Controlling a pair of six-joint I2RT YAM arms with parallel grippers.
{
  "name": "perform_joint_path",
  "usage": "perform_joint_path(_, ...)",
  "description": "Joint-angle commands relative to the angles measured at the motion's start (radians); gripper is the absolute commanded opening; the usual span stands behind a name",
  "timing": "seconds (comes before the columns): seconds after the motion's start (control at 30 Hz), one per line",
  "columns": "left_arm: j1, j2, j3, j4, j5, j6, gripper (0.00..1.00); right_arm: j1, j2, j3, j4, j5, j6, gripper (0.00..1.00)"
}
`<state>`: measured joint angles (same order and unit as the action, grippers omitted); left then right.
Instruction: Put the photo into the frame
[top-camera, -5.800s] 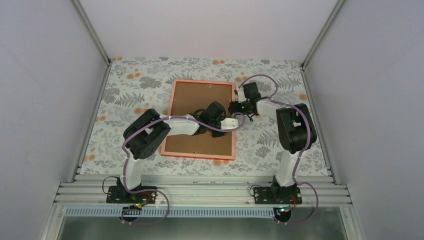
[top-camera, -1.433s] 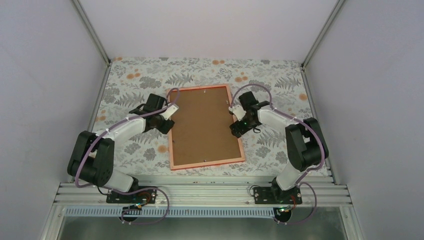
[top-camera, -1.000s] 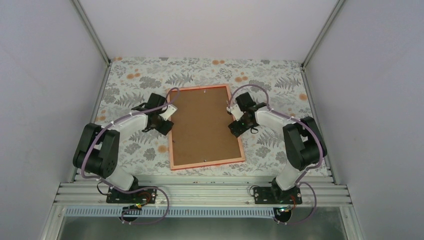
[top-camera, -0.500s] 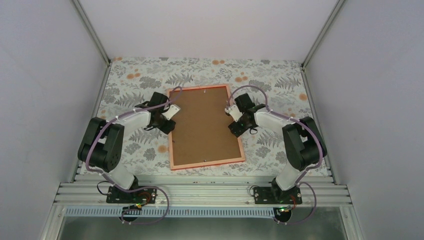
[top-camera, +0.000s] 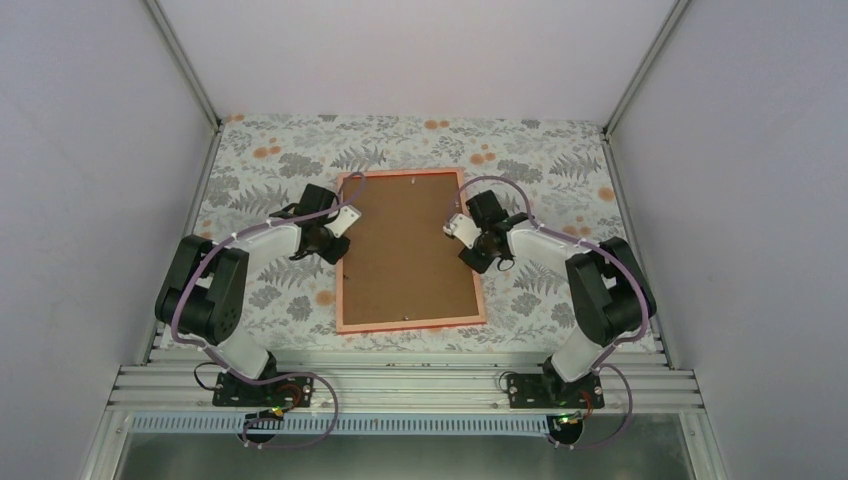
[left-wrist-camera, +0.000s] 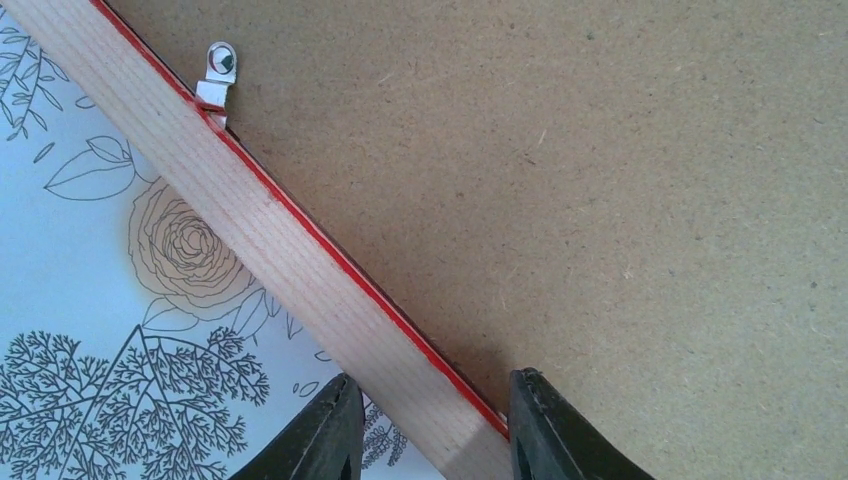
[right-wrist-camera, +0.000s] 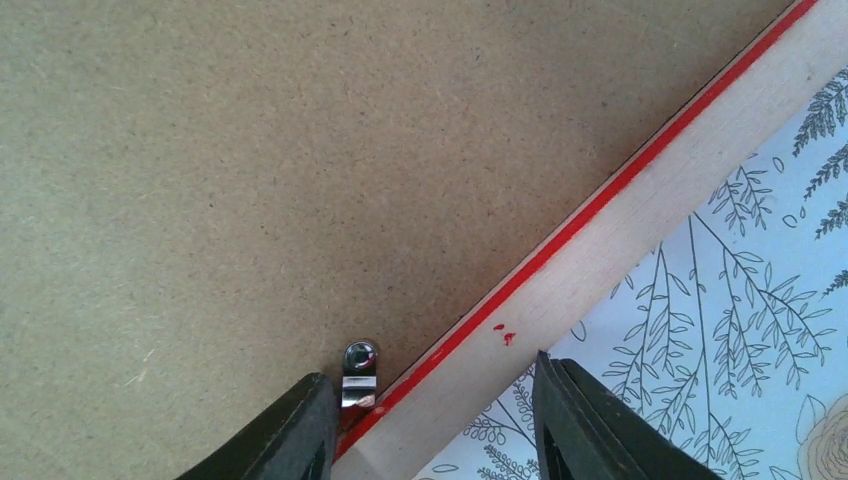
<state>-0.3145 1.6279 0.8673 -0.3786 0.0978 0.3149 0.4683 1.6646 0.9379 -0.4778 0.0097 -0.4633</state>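
The frame (top-camera: 410, 325) lies face down on the floral table, its pale wooden back rail up and a thin red inner edge showing. A brown backing board (top-camera: 405, 245) fills it. The photo is hidden. My left gripper (top-camera: 340, 222) straddles the frame's left rail (left-wrist-camera: 270, 215), one finger (left-wrist-camera: 335, 435) over the cloth and the other on the board side, both touching the rail. My right gripper (top-camera: 462, 230) straddles the right rail (right-wrist-camera: 620, 230) the same way, its inner finger (right-wrist-camera: 300, 430) beside a metal clip (right-wrist-camera: 359, 372).
Another metal clip (left-wrist-camera: 217, 75) sits on the left rail further along. The floral tablecloth (top-camera: 270, 150) surrounds the frame. Grey walls with metal corner posts (top-camera: 185, 70) close the table on three sides. The aluminium base rail (top-camera: 400, 385) runs along the near edge.
The right gripper has narrowed and the left has opened a little, both now at the frame's side rails. The frame has turned from slightly tilted to square with the table.
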Motion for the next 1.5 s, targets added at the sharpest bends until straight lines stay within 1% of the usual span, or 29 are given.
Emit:
perform_joint_path(0.0, 0.007, 0.038, -0.04, -0.087, -0.064, 0.143, 0.32, -0.012, 0.015, 0.006, -0.028, 0.12, -0.039, 0.49)
perform_joint_path(0.17, 0.007, 0.044, -0.034, -0.086, -0.054, 0.155, 0.32, -0.015, 0.027, 0.111, -0.123, -0.003, 0.004, 0.6)
perform_joint_path(0.3, 0.005, 0.05, -0.03, -0.085, -0.051, 0.158, 0.32, -0.021, 0.044, 0.199, -0.175, -0.074, 0.01, 0.64)
perform_joint_path(0.47, 0.005, 0.054, -0.027, -0.086, -0.047, 0.155, 0.32, -0.018, 0.073, 0.213, -0.207, -0.109, -0.039, 0.66)
perform_joint_path(0.6, 0.005, 0.058, -0.026, -0.083, -0.048, 0.152, 0.32, -0.002, 0.049, 0.217, -0.289, -0.249, -0.095, 0.63)
perform_joint_path(0.7, 0.005, 0.065, -0.026, -0.08, -0.046, 0.148, 0.32, 0.031, 0.013, 0.19, -0.333, -0.3, -0.132, 0.57)
perform_joint_path(0.8, 0.005, 0.07, -0.027, -0.077, -0.046, 0.145, 0.32, 0.078, 0.007, 0.147, -0.334, -0.269, -0.132, 0.5)
perform_joint_path(0.87, 0.005, 0.072, -0.027, -0.075, -0.047, 0.143, 0.32, 0.097, 0.007, 0.126, -0.328, -0.24, -0.123, 0.47)
perform_joint_path(1.1, 0.005, 0.068, -0.031, -0.076, -0.049, 0.154, 0.32, 0.146, 0.028, 0.081, -0.304, -0.122, -0.132, 0.46)
perform_joint_path(1.2, 0.006, 0.066, -0.033, -0.073, -0.052, 0.158, 0.32, 0.171, 0.017, 0.034, -0.262, -0.036, -0.149, 0.45)
perform_joint_path(1.27, 0.002, 0.056, -0.038, -0.066, -0.051, 0.167, 0.32, 0.171, 0.008, 0.054, -0.272, -0.044, -0.132, 0.46)
perform_joint_path(1.33, -0.009, 0.04, -0.048, -0.063, -0.053, 0.176, 0.32, 0.159, 0.007, 0.118, -0.314, -0.113, -0.097, 0.47)
perform_joint_path(1.4, -0.032, 0.021, -0.061, -0.065, -0.052, 0.179, 0.32, 0.127, 0.007, 0.201, -0.341, -0.183, -0.042, 0.49)
perform_joint_path(1.47, -0.066, -0.006, -0.081, -0.067, -0.053, 0.181, 0.32, 0.079, 0.009, 0.268, -0.343, -0.221, 0.004, 0.5)
